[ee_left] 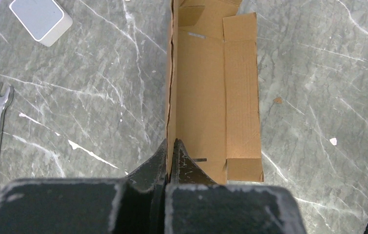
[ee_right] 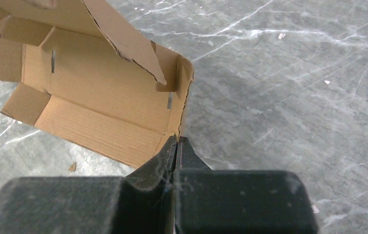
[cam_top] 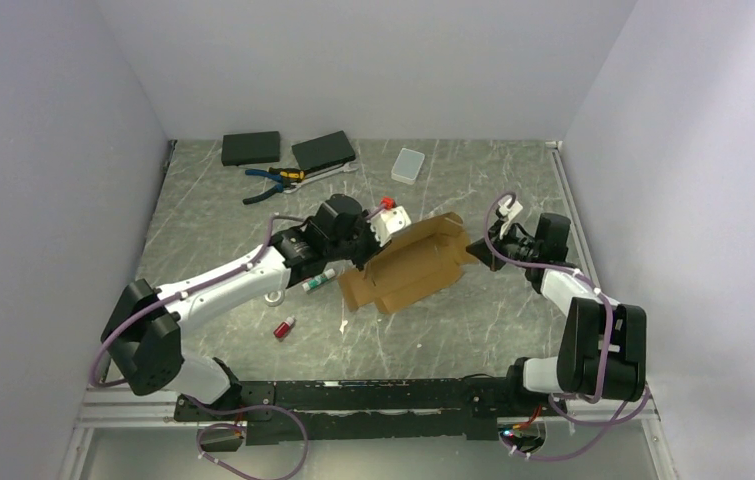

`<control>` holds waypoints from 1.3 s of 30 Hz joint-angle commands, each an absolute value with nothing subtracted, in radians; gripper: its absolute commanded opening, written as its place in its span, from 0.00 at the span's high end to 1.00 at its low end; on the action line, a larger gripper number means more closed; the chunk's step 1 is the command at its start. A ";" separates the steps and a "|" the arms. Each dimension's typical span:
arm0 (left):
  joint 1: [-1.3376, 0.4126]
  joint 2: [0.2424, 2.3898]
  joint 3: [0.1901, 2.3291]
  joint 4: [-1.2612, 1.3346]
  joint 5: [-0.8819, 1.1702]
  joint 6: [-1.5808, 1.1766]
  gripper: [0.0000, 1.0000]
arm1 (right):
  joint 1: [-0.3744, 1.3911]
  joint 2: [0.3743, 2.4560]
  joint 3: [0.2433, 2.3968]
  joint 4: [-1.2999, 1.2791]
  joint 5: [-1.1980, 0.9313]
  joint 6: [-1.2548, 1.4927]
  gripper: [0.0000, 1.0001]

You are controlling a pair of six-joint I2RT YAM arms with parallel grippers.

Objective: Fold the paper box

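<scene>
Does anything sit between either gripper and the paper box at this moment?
Nothing visible does. The left gripper is shut directly on an upright wall of the paper box, and the right gripper pinches a corner edge at the box's opposite end. In both wrist views, cardboard meets the fingertips with nothing in between.

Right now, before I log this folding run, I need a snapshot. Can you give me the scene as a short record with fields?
item: paper box, mid-table, partly folded, walls raised, not closed
left: left gripper shut, pinching a raised wall of the paper box
right: right gripper shut on the box's corner edge
far side: black boxes, pliers, white case
near left arm: small red bottle
</scene>
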State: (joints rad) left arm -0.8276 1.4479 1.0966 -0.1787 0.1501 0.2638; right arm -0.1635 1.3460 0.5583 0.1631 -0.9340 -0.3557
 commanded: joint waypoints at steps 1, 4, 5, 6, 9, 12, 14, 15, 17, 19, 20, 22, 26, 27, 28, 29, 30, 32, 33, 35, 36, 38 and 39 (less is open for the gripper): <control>-0.845 1.394 1.079 -0.103 0.140 0.248 1.00 | -0.173 1.298 0.568 0.055 -1.034 -0.483 0.99; -0.851 1.375 1.053 -0.077 0.156 0.275 1.00 | -0.177 1.282 0.560 0.006 -1.057 -0.535 0.95; -0.852 1.370 1.051 -0.076 0.166 0.289 1.00 | -0.180 1.280 0.560 0.005 -1.059 -0.537 0.93; -0.856 1.367 1.051 -0.076 0.170 0.302 1.00 | -0.183 1.279 0.563 -0.016 -1.060 -0.536 0.91; -0.862 1.362 1.061 -0.095 0.179 0.325 1.00 | -0.191 1.286 0.580 -0.018 -1.053 -0.505 0.82; -0.873 1.354 1.056 -0.093 0.189 0.339 1.00 | -0.193 1.291 0.593 0.030 -1.027 -0.443 0.73; -0.878 1.349 1.050 -0.091 0.190 0.339 1.00 | -0.192 1.295 0.605 0.054 -1.009 -0.401 0.70; -0.879 1.347 1.049 -0.092 0.189 0.340 1.00 | -0.192 1.300 0.616 0.062 -0.996 -0.369 0.69; -0.882 1.345 1.048 -0.093 0.186 0.342 1.00 | -0.192 1.314 0.643 0.055 -0.956 -0.342 0.66; -0.883 1.344 1.052 -0.097 0.181 0.343 1.00 | -0.192 1.329 0.674 0.028 -0.898 -0.326 0.65; -0.884 1.344 1.054 -0.098 0.180 0.344 1.00 | -0.192 1.335 0.686 0.019 -0.872 -0.323 0.63; -0.885 1.345 1.060 -0.100 0.176 0.345 1.00 | -0.192 1.338 0.697 0.005 -0.821 -0.320 0.60; -0.887 1.349 1.072 -0.108 0.171 0.349 1.00 | -0.192 1.337 0.707 0.005 -0.775 -0.319 0.59; -0.887 1.348 1.072 -0.109 0.169 0.352 1.00 | -0.192 1.341 0.714 -0.008 -0.778 -0.318 0.60; -0.888 1.347 1.073 -0.110 0.167 0.353 1.00 | -0.192 1.349 0.723 -0.025 -0.782 -0.320 0.62; -0.887 1.346 1.074 -0.110 0.165 0.356 1.00 | -0.192 1.358 0.733 -0.036 -0.788 -0.320 0.65; -0.887 1.344 1.074 -0.111 0.163 0.358 1.00 | -0.192 1.369 0.744 -0.048 -0.796 -0.320 0.68; -0.887 1.341 1.077 -0.114 0.162 0.365 1.00 | -0.192 1.393 0.764 -0.070 -0.818 -0.316 0.80; -0.888 1.340 1.081 -0.118 0.159 0.369 1.00 | -0.192 1.400 0.771 -0.076 -0.829 -0.313 0.90; -0.888 1.339 1.087 -0.122 0.145 0.382 1.00 | -0.192 1.405 0.773 -0.061 -0.851 -0.297 1.00; -0.888 1.339 1.093 -0.122 0.137 0.389 1.00 | -0.192 1.399 0.770 -0.040 -0.859 -0.284 1.00; -0.887 1.341 1.106 -0.117 0.112 0.408 1.00 | -0.192 1.385 0.758 0.041 -0.876 -0.232 1.00; -0.887 1.343 1.119 -0.117 0.090 0.417 1.00 | -0.192 1.374 0.750 0.123 -0.885 -0.192 1.00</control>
